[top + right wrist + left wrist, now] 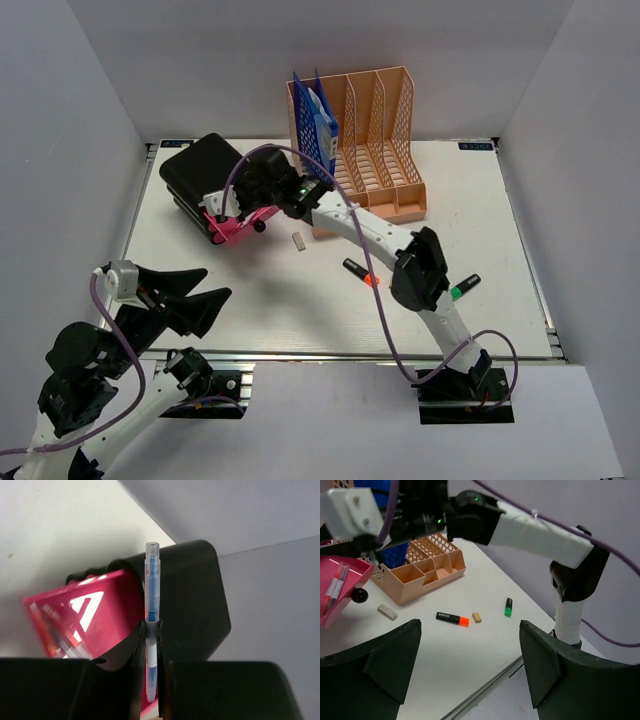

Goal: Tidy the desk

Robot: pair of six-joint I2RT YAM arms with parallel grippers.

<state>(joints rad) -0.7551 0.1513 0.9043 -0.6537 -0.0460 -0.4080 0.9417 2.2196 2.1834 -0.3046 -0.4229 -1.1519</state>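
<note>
Nearest, the left gripper hung released, its fingers spread wide over the near edge and holding nothing. Under both arms lay the desk, a flat white rectangular top with thin dark edge lines and a metal rail along the near side, boxed in by grey walls. Loose on it were an orange-tipped highlighter, a green-capped highlighter and a small eraser.

Further back, the right gripper was clenched on a clear-barrelled blue pen, above a pink drawer pulled out of a black organizer box. The drop probably called for lowering close to the drawer, lining the pen up with its length, and releasing only once past the rim.

Farthest stood a peach mesh file rack holding blue files.
</note>
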